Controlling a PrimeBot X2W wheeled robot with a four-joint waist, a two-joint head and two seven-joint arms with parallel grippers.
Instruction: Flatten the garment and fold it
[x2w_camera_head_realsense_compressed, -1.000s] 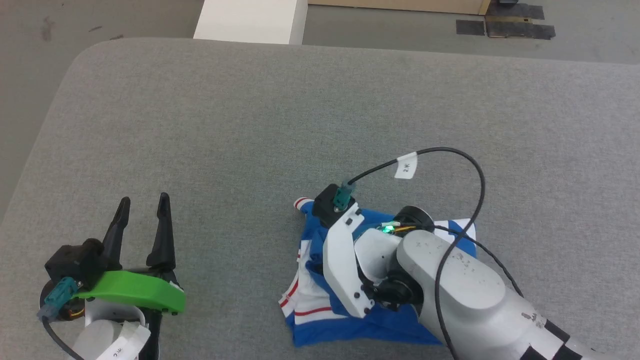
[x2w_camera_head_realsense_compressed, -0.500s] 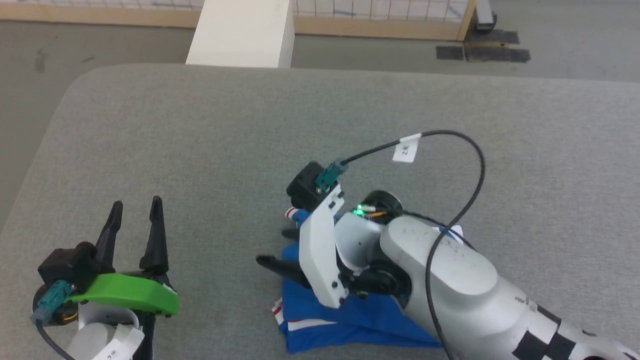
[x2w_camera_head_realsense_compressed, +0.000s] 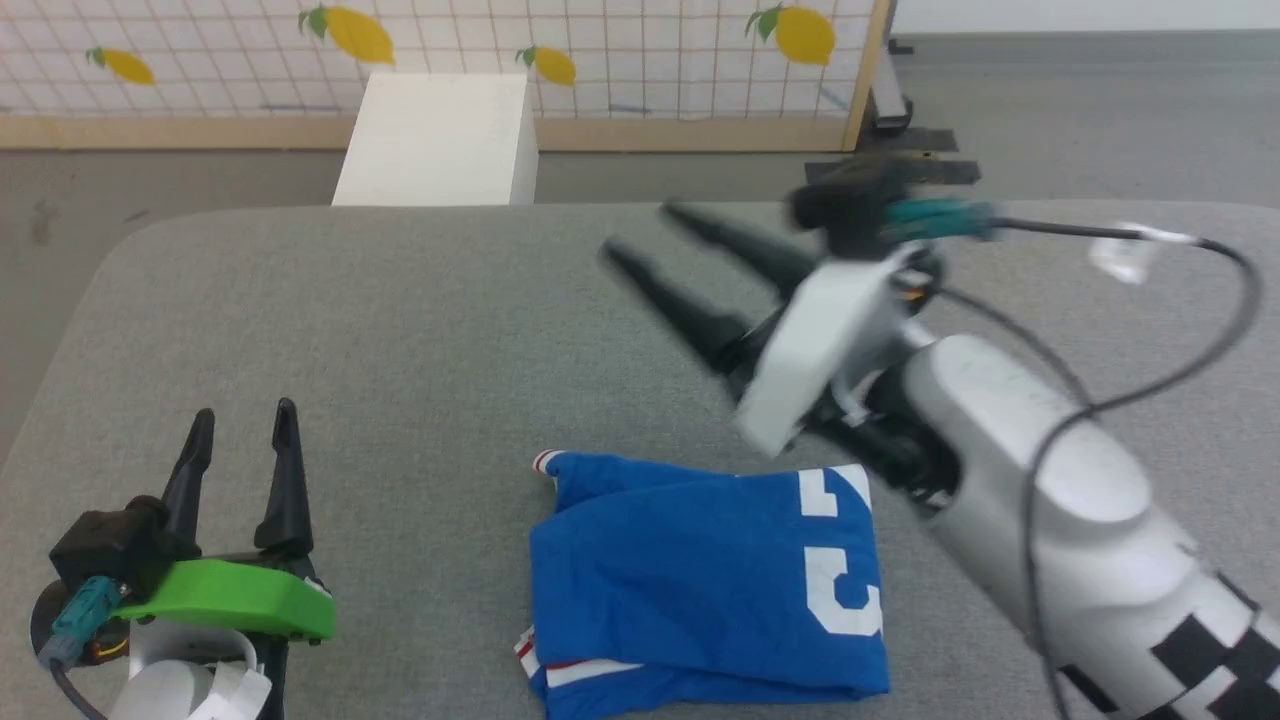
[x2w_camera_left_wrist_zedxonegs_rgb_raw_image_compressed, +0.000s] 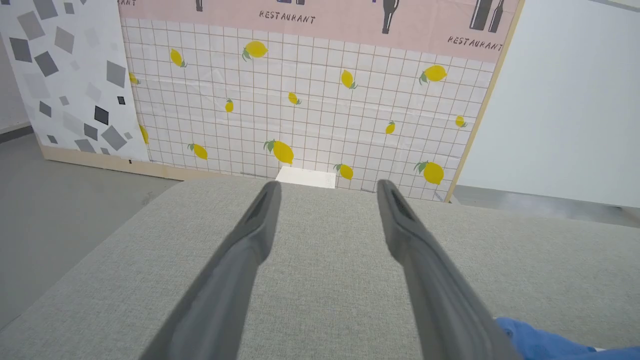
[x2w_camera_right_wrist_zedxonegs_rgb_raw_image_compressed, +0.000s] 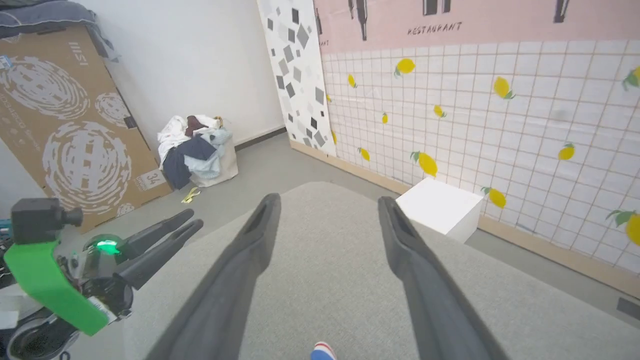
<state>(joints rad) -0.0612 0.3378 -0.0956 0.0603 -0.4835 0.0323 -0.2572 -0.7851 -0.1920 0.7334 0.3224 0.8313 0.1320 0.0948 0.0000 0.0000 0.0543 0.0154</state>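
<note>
The bright blue garment (x2w_camera_head_realsense_compressed: 700, 580) lies folded into a compact rectangle at the near middle of the grey table (x2w_camera_head_realsense_compressed: 400, 320), a white numeral on its right part and red-striped white trim at its lower left edge. My right gripper (x2w_camera_head_realsense_compressed: 640, 230) hangs open and blurred above the table, beyond the garment, holding nothing. My left gripper (x2w_camera_head_realsense_compressed: 243, 420) stands open at the lower left, well apart from the garment. A blue corner of the garment (x2w_camera_left_wrist_zedxonegs_rgb_raw_image_compressed: 545, 342) shows in the left wrist view; a striped cuff tip (x2w_camera_right_wrist_zedxonegs_rgb_raw_image_compressed: 322, 350) shows in the right wrist view.
A white box (x2w_camera_head_realsense_compressed: 435, 140) stands on the floor beyond the table's far edge, before a lemon-patterned tiled wall panel (x2w_camera_head_realsense_compressed: 600, 60). In the right wrist view a bag of clothes (x2w_camera_right_wrist_zedxonegs_rgb_raw_image_compressed: 197, 150) and a cardboard box (x2w_camera_right_wrist_zedxonegs_rgb_raw_image_compressed: 65, 120) stand by the wall.
My right gripper has let go of the garment, opened, and risen away toward the far side. The head camera has tilted up, showing the wall. The left gripper has risen slightly.
</note>
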